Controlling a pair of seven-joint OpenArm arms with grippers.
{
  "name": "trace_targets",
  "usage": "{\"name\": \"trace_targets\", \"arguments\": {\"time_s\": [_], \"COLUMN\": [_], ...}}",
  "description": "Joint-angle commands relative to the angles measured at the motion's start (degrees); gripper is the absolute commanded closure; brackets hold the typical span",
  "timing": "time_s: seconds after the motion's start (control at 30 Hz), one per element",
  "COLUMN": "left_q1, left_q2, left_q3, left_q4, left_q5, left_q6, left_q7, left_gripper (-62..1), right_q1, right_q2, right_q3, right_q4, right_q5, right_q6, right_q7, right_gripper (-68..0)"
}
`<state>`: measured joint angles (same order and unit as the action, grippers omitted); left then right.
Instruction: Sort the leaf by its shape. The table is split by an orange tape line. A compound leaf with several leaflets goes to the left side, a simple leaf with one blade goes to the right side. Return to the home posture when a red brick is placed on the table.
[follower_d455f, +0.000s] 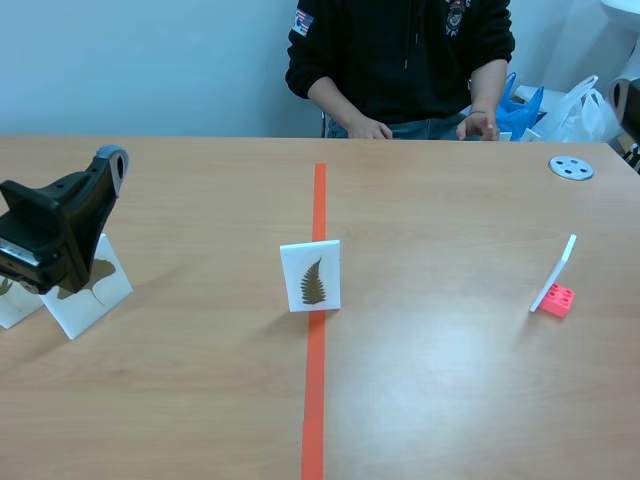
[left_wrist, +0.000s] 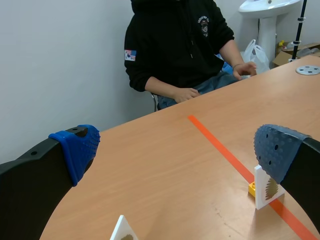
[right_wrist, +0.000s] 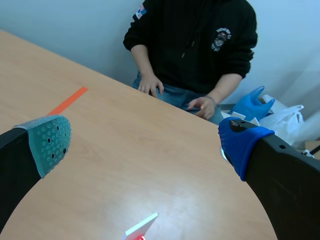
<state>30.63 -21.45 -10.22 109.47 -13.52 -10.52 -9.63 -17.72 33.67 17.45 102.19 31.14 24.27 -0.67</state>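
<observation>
— What carries the leaves?
— White cards, each standing on the table (follower_d455f: 430, 400). The fern card (follower_d455f: 310, 276) stands upright on the orange tape line (follower_d455f: 319, 200), about midway between the near and far edges, facing the robot. It bears one brown frond with many small leaflets. From the left wrist view a yellow block (left_wrist: 252, 189) sits at its foot.

— Any others?
— The left card (follower_d455f: 92, 288) stands near the table's left edge with a brown leaf on it, partly hidden by the left arm. The corner of another white card (follower_d455f: 15, 305) shows just beside it. Toward the right edge the right card (follower_d455f: 556, 268) is seen edge-on, with a red brick (follower_d455f: 558, 299) touching its foot.

— And the arms?
— The left gripper (left_wrist: 175, 150) hangs low over the cards at the left edge, pointing toward the far edge. Its fingers are spread wide with nothing between them. The fern card shows just past one pad (left_wrist: 277, 147). The right gripper (right_wrist: 145, 142) is also spread wide and holds nothing. It hangs above the right card.

— Who else is there?
— A person (follower_d455f: 400, 50) in a black top sits at the far edge, with one hand (follower_d455f: 370, 129) and the other hand (follower_d455f: 480, 125) resting there. A grey disc (follower_d455f: 571, 168) lies near the far right corner
</observation>
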Motion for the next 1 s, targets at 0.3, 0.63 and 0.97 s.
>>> {"name": "trace_targets", "arguments": {"time_s": [0.3, 0.63, 0.97], "left_q1": [0.00, 0.02, 0.02], "left_q2": [-0.48, -0.31, -0.33], "left_q3": [-0.42, -0.44, -0.44], "left_q4": [0.20, 0.20, 0.20], "left_q5": [-0.35, -0.31, -0.15], "left_q6": [0.28, 0.28, 0.28], "left_q7": [-0.83, -0.83, -0.83], "left_gripper": [-62.3, -62.3, -62.3], "right_q1": [15.65, 27.67, 34.97], "right_q2": [0.26, -2.71, -8.74], "right_q3": [-20.15, -34.38, -47.69], "right_q4": [-15.82, -30.08, -39.12], "right_q5": [-5.29, -6.82, -13.86], "right_q6": [3.89, 8.81, 10.27], "right_q7": [1.03, 1.68, 3.65], "right_gripper": [-60.8, -60.8, -60.8]}}
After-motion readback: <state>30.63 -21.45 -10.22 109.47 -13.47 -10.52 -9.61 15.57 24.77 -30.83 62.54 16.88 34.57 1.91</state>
